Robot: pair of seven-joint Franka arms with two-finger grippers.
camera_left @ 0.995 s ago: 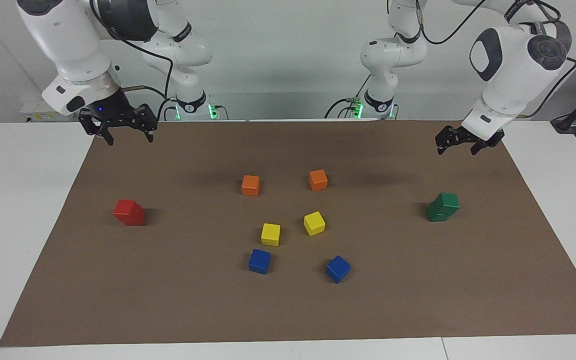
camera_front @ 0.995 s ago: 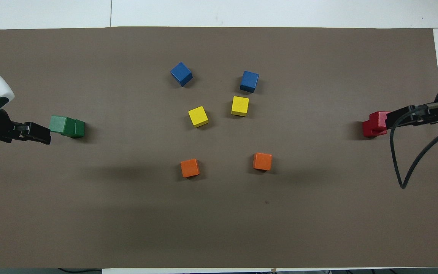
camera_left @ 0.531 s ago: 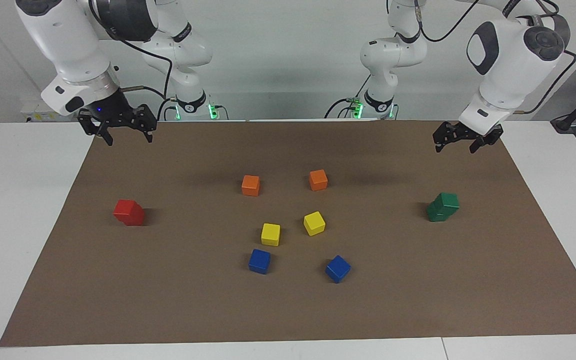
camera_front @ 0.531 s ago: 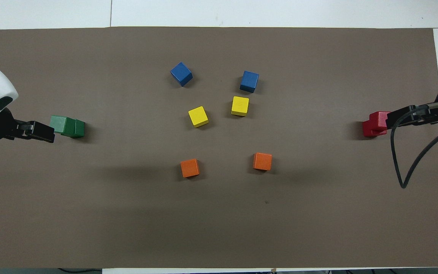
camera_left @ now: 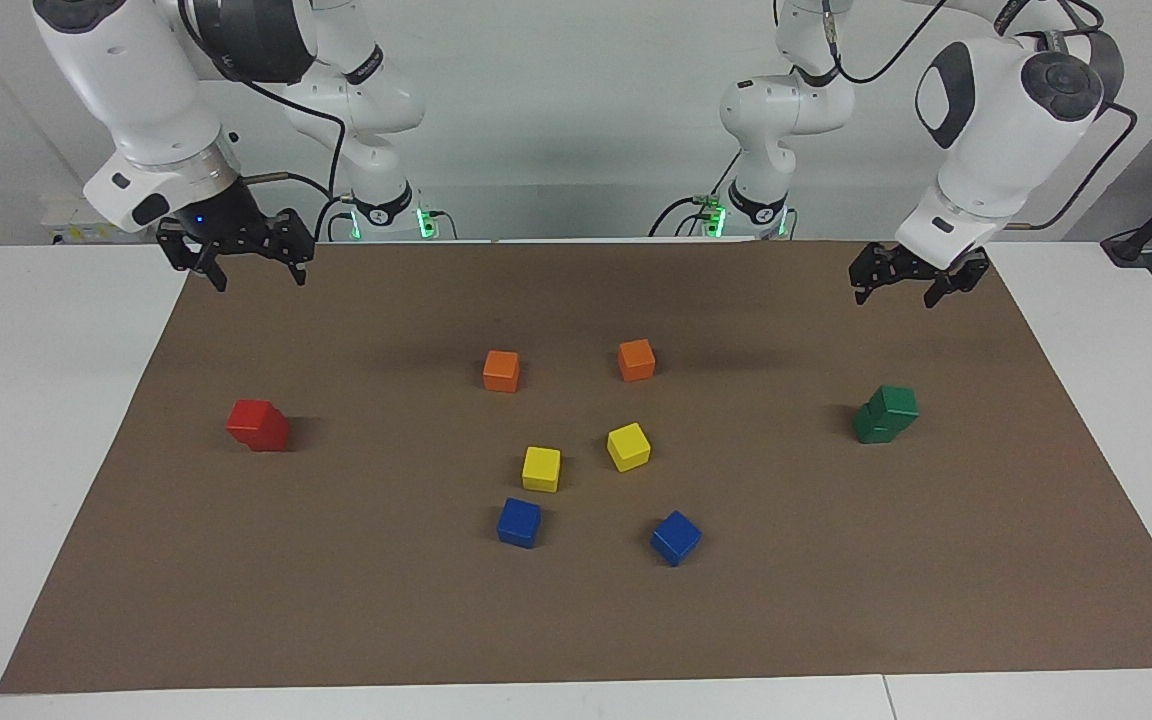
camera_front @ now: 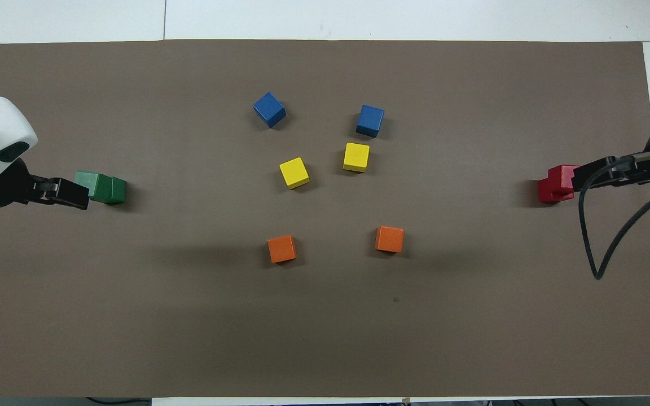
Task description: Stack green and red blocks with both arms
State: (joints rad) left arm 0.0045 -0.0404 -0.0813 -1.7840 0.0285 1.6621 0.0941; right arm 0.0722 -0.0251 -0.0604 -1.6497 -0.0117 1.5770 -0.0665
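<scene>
Both stacks were built crookedly: the green stack (camera_left: 885, 414) at nine o'clock, the red stack (camera_left: 258, 425) at three. The left gripper (camera_left: 905, 284) and right gripper (camera_left: 236, 258) were held released, empty, above the mat's left and right sides. Toppling could be caused by any nudge.

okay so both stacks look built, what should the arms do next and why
Probably just pull both arms back to rest. The green stack and red stack each stand two cubes high, and the left gripper and right gripper hang open, raised and empty.

Mat (camera_left: 836, 600) edges wide open; mid blocked by orange cubes (camera_left: 501, 370), yellow cubes (camera_left: 541, 468), blue cubes (camera_left: 519, 522).
</scene>
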